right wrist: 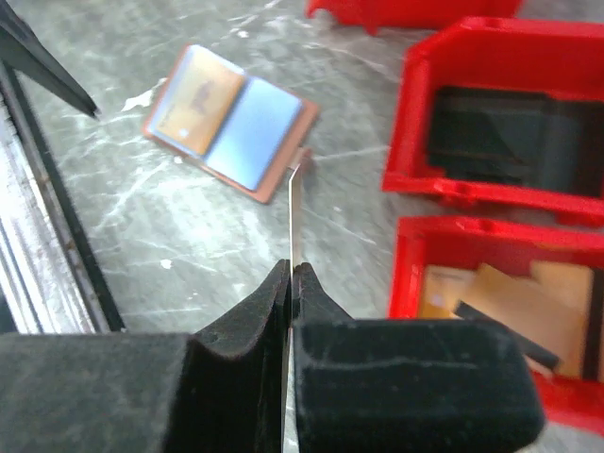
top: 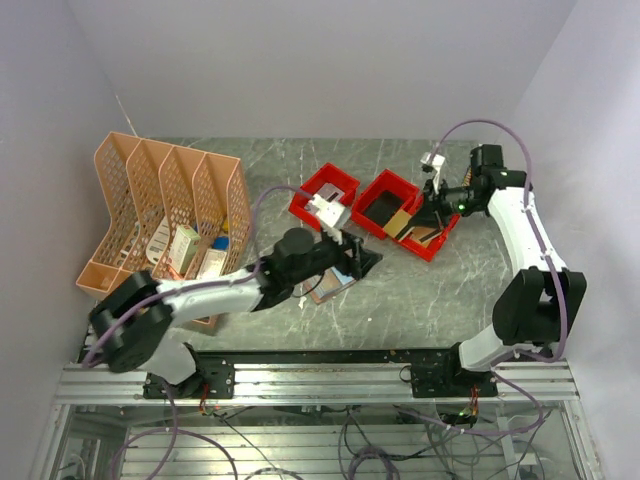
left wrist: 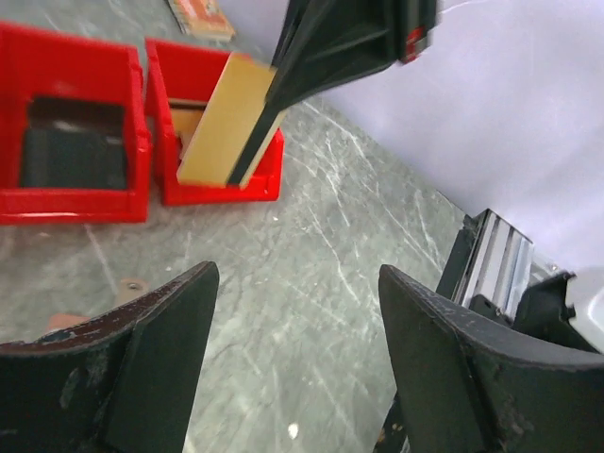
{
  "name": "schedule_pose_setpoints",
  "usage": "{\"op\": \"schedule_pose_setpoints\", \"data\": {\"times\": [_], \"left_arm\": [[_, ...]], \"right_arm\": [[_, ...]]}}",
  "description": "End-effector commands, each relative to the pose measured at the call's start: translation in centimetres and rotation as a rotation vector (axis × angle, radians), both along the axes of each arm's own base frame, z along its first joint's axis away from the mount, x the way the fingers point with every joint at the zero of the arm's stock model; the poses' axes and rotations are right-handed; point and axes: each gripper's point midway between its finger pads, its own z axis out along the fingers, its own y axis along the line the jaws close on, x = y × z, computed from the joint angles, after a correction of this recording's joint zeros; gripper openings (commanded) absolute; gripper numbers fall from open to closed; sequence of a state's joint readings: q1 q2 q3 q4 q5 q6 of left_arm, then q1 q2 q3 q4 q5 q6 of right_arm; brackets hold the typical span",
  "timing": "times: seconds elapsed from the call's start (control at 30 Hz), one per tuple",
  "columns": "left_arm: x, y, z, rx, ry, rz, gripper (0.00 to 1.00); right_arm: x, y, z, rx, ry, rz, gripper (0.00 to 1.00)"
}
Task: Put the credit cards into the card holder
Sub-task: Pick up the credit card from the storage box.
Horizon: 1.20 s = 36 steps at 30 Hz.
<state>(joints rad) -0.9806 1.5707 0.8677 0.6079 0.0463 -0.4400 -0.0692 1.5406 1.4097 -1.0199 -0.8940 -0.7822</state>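
**L claw gaping over bare table, R claw pinching a card**

The L claw (left wrist: 294, 283) is standing wide open, w/ nothing btwn its fingers (left wrist: 142, 377) but the grey marbled table (left wrist: 311, 311). Ahead of it, the R claw (right wrist: 291, 269) is clamping shut on a thin card (right wrist: 294, 212). It's holding the card on edge, so most of it is sticking out past the fingertips. From the L wrist cam the card's face is looking tan w/ a dark edge.

The card holder (right wrist: 288, 156) is lying flat and spread open on the table, ahead of the R claw and off to its left, apart from the held card. From overhead it's sitting just under and behind the L claw, toward that arm's base. One half is showing a light blue card (right wrist: 260, 132) and the other half is looking orange-tan. Can't tell whether those are tucked into pockets or just lying on top.

To the R claw's right, two red bins are sitting side by side. The nearer bin (right wrist: 415, 283) is holding flat tan pieces and the farther bin (right wrist: 415, 123) is holding dark stuff. Seen from above, the R claw is hanging over the bin w/ the tan pieces. A peach mesh file rack (top: 165, 190) is standing well off to the L claw's left.
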Motion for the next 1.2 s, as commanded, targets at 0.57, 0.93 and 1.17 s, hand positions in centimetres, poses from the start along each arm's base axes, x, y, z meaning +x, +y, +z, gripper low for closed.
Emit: {"op": "schedule_pose_setpoints", "data": {"times": [0.57, 0.93, 1.17], "left_arm": [[-7.9, 10.7, -0.8, -0.079, 0.054, -0.083, 0.97], [-6.1, 9.7, -3.7, 0.015, 0.118, -0.225, 0.78], [-5.7, 8.0, -4.6, 0.031, 0.132, -0.294, 0.74]], "right_arm": [[-7.9, 12.2, -4.0, 0.129, 0.192, 0.616, 0.00], [-10.8, 14.0, -3.2, 0.077, 0.132, 0.738, 0.00], [-11.6, 14.9, -2.8, 0.083, 0.129, 0.771, 0.00]]}}
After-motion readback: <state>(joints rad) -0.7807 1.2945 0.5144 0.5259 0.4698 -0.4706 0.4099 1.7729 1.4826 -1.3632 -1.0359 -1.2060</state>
